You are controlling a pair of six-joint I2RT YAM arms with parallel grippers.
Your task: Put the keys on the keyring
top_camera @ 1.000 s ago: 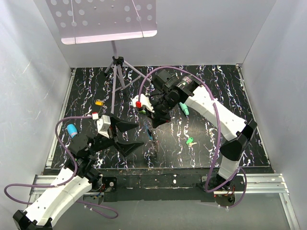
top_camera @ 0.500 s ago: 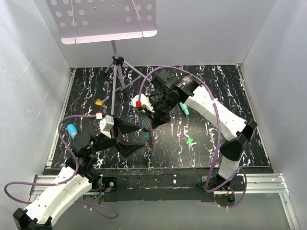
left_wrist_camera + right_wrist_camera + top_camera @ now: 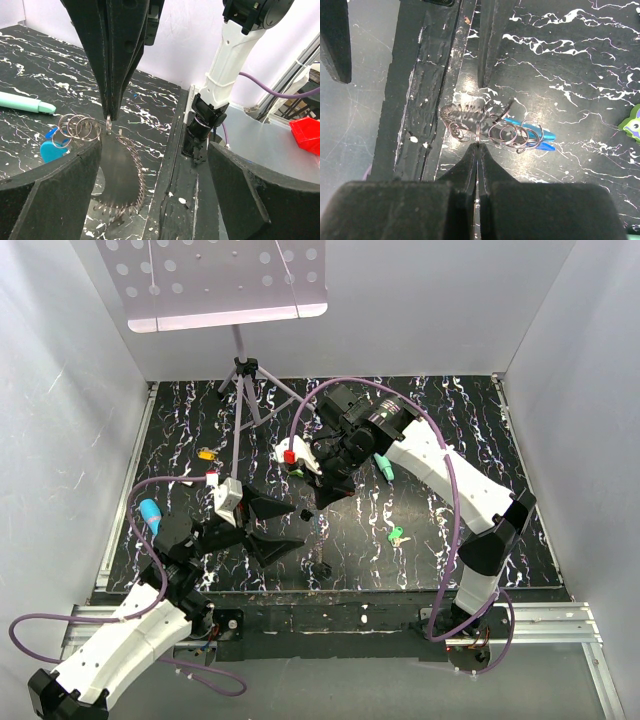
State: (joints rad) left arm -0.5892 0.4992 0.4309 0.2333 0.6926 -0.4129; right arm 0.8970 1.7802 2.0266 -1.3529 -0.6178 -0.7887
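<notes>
Left wrist view: my left gripper [image 3: 155,150], jaws spread and empty, has moved up beside the keyring [image 3: 75,127] dangling over the table [image 3: 40,70] from my clenched right gripper [image 3: 109,117], so a two-handed hold looks near

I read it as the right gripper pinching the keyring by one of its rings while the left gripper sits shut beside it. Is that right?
Not quite: the left gripper is open, not shut. The left wrist view shows its fingers spread wide apart. The rest holds: the right gripper is pinching the keyring by one of its rings.
</notes>
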